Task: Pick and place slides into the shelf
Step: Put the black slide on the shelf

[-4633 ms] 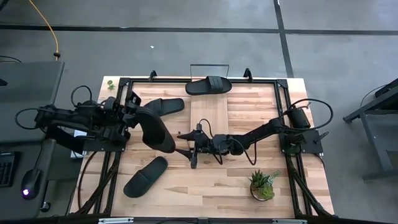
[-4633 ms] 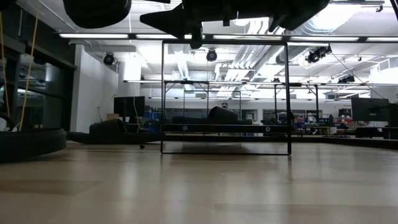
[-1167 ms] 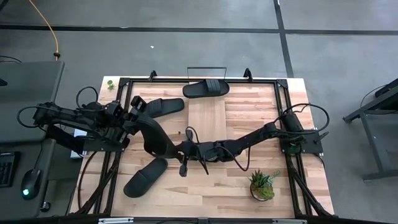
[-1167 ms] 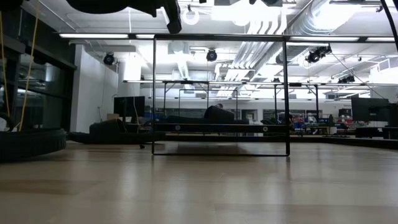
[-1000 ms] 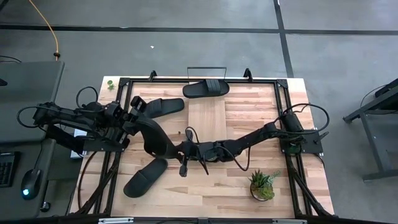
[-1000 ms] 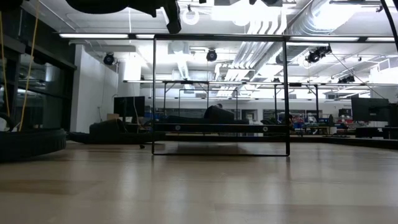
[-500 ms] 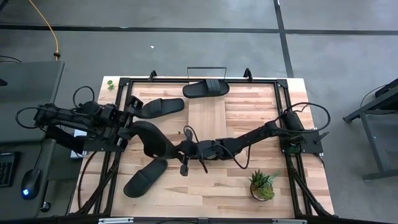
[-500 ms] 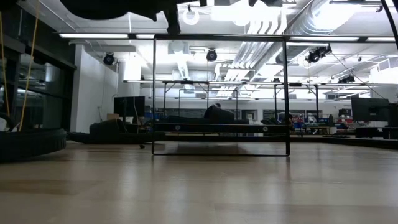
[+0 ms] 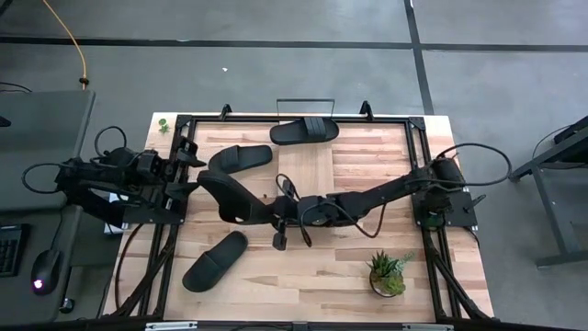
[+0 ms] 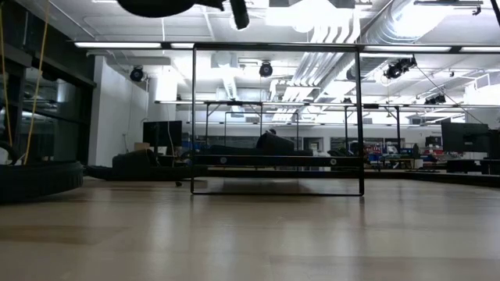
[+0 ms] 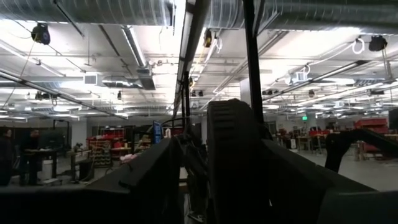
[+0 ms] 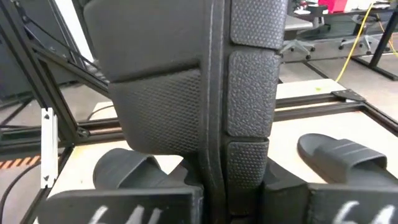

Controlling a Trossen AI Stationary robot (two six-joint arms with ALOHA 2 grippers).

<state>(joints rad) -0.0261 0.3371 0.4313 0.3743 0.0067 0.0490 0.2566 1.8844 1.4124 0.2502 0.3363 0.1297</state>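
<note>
My right gripper is shut on one black slide, which it holds in the air over the table's left half; the slide also shows at the top of the low view. My left gripper stands open just left of that slide, touching nothing. A second slide and a third lie flat on the tabletop. Another slide rests on the shelf, a light plank with a black wire rail, at its far end. My right gripper pinches the slide's right-hand end between its two fingers, one on the patterned tread side and one on the foot side. The fingers come nearly level from the table's right, along the slide. The slide reaches left from them, lifted clear of the table.
A small potted plant stands near the front right. Black frame rails run round the tabletop. The bare plank in front of the shelf's slide lies just right of the held slide.
My left gripper has opened, let go of the slide's left end and drawn back toward the table's left edge. My right gripper has risen and moved a little toward the table's right, carrying the slide, which now hangs from it alone.
</note>
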